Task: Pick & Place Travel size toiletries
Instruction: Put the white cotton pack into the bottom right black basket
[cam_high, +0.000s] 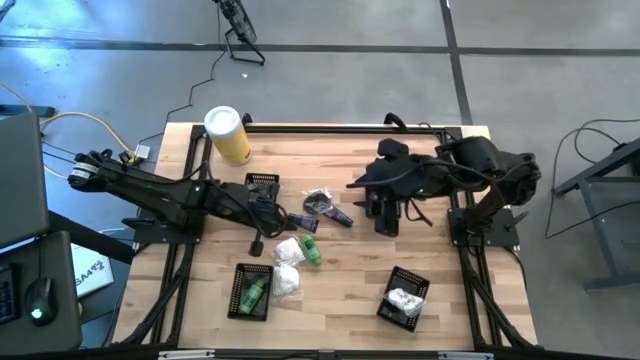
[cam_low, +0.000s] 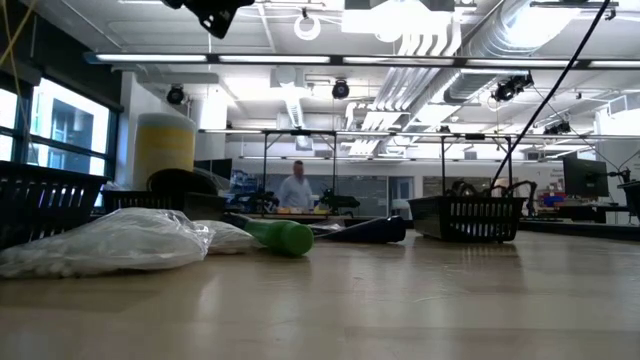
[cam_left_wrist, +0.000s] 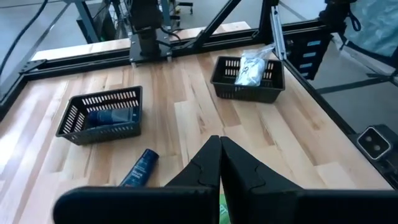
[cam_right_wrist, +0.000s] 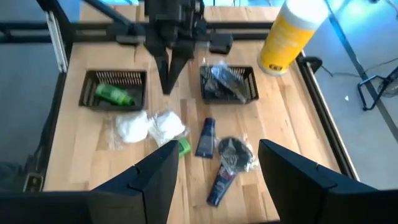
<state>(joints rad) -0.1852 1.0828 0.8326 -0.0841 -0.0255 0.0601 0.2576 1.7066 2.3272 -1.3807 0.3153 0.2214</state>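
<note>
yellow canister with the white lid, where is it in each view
High view: yellow canister at the table's far edge, left of centre.
Low view: far left, behind a basket.
Left wrist view: not in it.
Right wrist view: by the table corner.
Shared landmark: the basket beside it.

Loose mid-table: 2 white packets (cam_high: 288, 264), green bottle (cam_high: 311, 250), 2 dark blue tubes (cam_right_wrist: 205, 137), silvery-clear packet (cam_right_wrist: 236, 152). In baskets: green bottle (cam_high: 253, 292), white packet (cam_high: 404, 299), blue tube (cam_left_wrist: 109, 116), all lying flat.
</note>
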